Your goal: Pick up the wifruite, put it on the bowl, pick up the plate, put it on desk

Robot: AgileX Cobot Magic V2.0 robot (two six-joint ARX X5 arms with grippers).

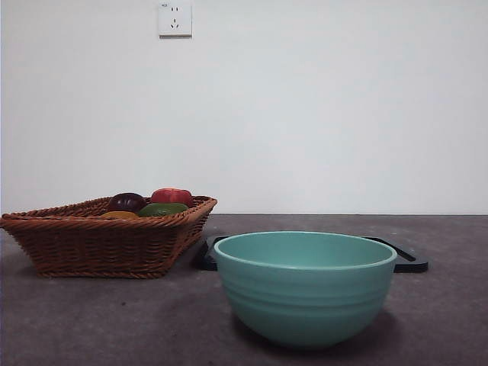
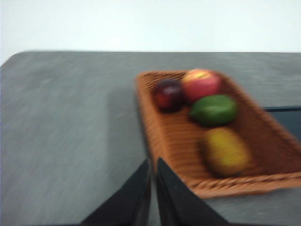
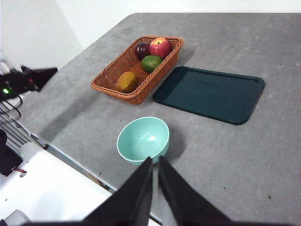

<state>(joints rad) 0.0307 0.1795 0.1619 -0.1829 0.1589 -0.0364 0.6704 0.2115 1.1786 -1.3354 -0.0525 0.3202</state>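
Front view: bowl [image 1: 306, 284] empty, near; wicker basket [image 1: 107, 235] left.
Left wrist: left end effector [image 2: 153, 165] narrow, empty, beside the basket; wifruite [image 2: 226, 151] inside, unpicked.
Right wrist: right end effector [image 3: 155, 165] narrow, empty; dark tray [image 3: 209, 93] on worktop [image 3: 244, 150].

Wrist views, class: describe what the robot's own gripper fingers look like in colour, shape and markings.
Both grippers look alike. The left gripper shows two plain matte black fingers, broad at the base and tapering to narrow tips. The right gripper has the same black, wedge-shaped pair. No markings or cables show on either.
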